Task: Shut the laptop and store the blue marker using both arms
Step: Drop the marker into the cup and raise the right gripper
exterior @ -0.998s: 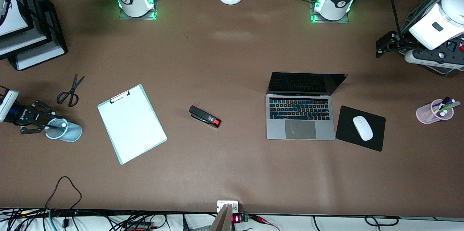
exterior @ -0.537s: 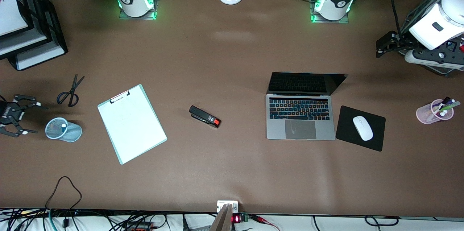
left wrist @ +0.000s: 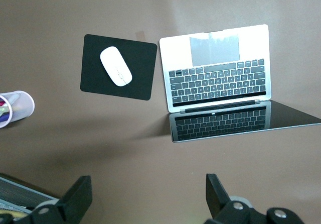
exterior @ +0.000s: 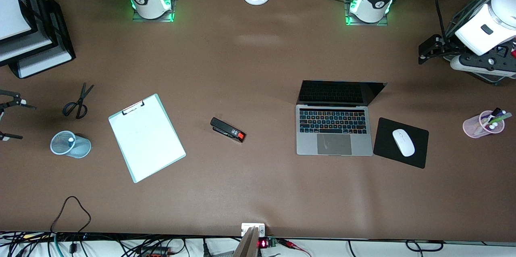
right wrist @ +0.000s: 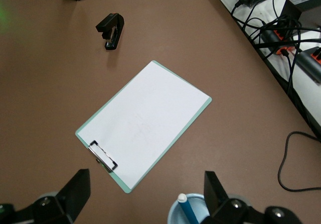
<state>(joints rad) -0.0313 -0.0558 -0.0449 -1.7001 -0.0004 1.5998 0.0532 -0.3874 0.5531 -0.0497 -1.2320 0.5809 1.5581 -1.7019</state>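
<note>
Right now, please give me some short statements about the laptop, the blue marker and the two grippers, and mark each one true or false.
1. The laptop is closed. False: its lid stands open, with the keyboard showing.
2. The blue marker stands in the light-blue mesh cup. True.
3. The right gripper holds the blue marker. False: it is open and empty, beside the mesh cup at the right arm's end of the table.
4. The white mouse lies on the black mouse pad beside the laptop. True.
5. The left gripper is shut on the laptop lid. False: it is open, in the air over bare table near the screen edge.
6. The stapler lies between the clipboard and the laptop. True.
</note>
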